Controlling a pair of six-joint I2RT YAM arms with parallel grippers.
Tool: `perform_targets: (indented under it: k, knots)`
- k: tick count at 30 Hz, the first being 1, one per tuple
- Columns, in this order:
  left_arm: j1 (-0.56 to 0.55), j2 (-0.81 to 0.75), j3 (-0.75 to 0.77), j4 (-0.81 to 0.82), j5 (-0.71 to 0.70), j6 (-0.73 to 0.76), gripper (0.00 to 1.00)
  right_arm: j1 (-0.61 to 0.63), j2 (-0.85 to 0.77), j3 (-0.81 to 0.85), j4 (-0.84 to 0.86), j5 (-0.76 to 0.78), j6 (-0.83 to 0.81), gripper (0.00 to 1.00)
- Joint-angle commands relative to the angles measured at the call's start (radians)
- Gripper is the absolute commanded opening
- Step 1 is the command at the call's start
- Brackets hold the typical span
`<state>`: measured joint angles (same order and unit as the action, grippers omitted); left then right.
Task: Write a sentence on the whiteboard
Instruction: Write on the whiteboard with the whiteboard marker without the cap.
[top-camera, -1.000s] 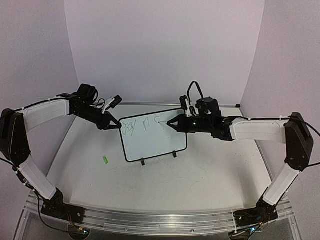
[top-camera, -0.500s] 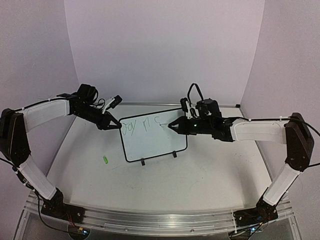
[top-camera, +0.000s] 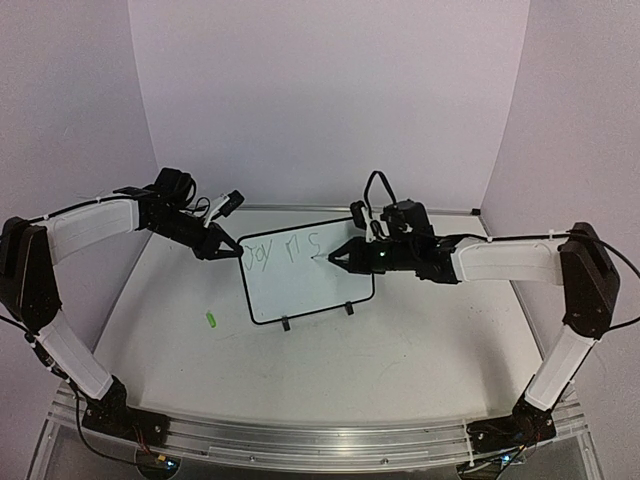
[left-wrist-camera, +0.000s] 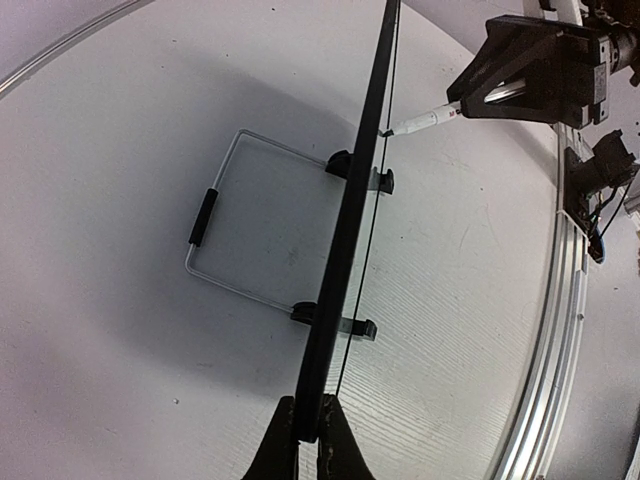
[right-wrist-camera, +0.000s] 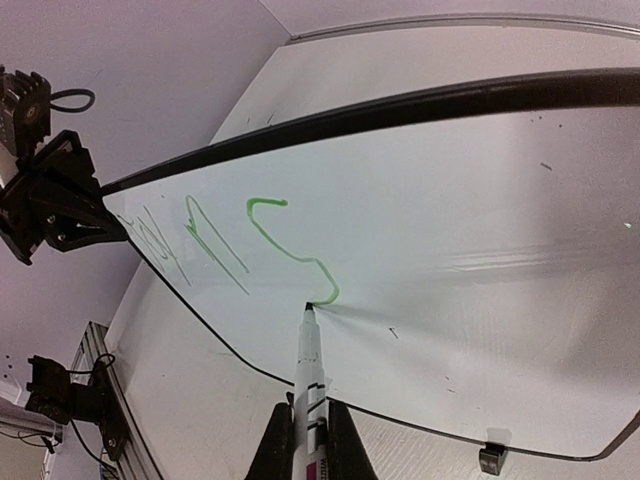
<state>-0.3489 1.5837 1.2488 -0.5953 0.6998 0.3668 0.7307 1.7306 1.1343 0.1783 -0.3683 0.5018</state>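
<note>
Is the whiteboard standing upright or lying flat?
Upright. The whiteboard stands on its two black feet, a wire prop behind it, its edge pinched by the left gripper.

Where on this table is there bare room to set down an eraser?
Bare: the strip of table from the whiteboard to the near rail, plus the patch right of the board. Crowded: the board, with the left gripper clamping its edge and the right gripper holding a marker to it. A small green object lies front-left.

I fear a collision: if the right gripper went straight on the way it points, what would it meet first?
The whiteboard: the green marker clamped in the right gripper touches its face with the tip.
</note>
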Motion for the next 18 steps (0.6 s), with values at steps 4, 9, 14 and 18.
perform_targets:
  k: [4,9,14,18]
  knots:
    - [-0.004,-0.005,0.007,0.001,-0.124,0.060,0.00,-0.005,-0.051,-0.004,0.121,0.019,0.043,0.00]
    - [-0.004,-0.007,0.006,0.003,-0.122,0.060,0.00,-0.005,-0.110,-0.051,0.183,0.011,0.068,0.00]
    - [-0.005,-0.009,0.006,0.003,-0.122,0.060,0.00,-0.006,-0.156,-0.093,0.171,0.085,0.066,0.00]
    - [-0.005,-0.008,0.008,0.003,-0.120,0.060,0.00,-0.007,-0.151,-0.091,0.123,0.122,0.050,0.00]
